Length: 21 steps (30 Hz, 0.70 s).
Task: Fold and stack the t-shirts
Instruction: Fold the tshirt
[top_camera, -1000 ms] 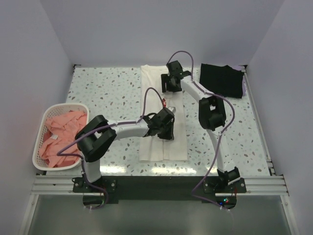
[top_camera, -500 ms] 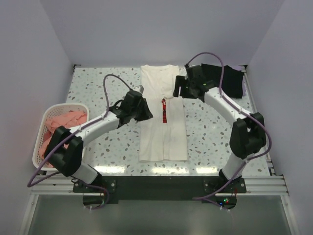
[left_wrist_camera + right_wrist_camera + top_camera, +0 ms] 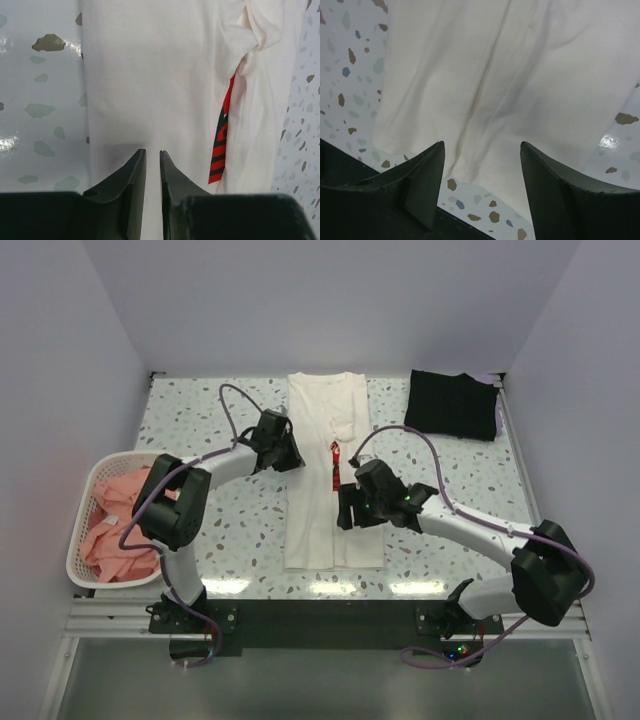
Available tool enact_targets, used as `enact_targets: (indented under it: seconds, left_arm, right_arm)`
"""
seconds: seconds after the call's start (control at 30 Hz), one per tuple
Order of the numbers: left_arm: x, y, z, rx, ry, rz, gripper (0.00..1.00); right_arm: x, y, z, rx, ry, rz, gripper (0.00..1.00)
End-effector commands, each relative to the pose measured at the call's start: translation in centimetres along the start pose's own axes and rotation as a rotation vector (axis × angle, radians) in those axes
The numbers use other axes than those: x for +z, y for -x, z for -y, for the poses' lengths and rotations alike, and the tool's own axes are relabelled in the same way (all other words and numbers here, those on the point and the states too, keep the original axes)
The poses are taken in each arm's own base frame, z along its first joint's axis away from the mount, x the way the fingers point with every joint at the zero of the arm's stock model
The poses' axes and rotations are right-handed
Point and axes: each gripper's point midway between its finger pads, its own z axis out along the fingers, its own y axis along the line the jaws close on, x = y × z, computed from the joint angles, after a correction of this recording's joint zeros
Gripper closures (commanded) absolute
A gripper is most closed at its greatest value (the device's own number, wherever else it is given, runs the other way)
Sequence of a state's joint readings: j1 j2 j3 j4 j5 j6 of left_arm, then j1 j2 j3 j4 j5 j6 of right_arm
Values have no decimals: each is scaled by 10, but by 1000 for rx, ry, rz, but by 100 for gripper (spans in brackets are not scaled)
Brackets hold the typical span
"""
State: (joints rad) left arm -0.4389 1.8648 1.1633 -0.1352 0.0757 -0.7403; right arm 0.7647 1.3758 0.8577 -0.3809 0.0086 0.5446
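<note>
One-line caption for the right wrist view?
Open right hand above an edge of the white t-shirt on the speckled table.

White lattice basket (image 3: 78,540) at left edge; speckled table (image 3: 200,420)

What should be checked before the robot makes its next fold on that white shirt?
1. White t-shirt lies as a flat long strip: ok.
2. Right gripper is wide open over the shirt's lower edge and holds nothing: ok.
3. Left gripper has its jaws only slightly apart, with no cloth between them: ok.
4. Fingertips touch the cloth: cannot tell.
5. Black t-shirt is folded and lies apart from the white one: ok.
6. Salmon-pink t-shirts are inside the white basket: ok.
</note>
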Motion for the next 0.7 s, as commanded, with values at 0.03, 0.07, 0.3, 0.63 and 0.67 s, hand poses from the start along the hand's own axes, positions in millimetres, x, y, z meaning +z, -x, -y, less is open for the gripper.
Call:
enact_targets:
  seconds: [0.03,0.07,0.3,0.63,0.67]
  left_arm:
    - [14,5,-10,5,51,18,79]
    - [19,-2,-19,0,81,-5,79]
    - [15,1,-19,-19,76,-30,78]
    - [-75,8,0,-28,22,34,53]
    - [-78,-13,-15,-27,46,-3,52]
  right_arm:
    - [-11,-9,-21,16,70,30,36]
    - [-12,-13,-19,22,68,24,37]
    - [-29,-46,11,103,-6,-7,43]
    - [-40,-88,66,284,-47,-102,44]
    - [-40,-90,68,317,-26,-117,45]
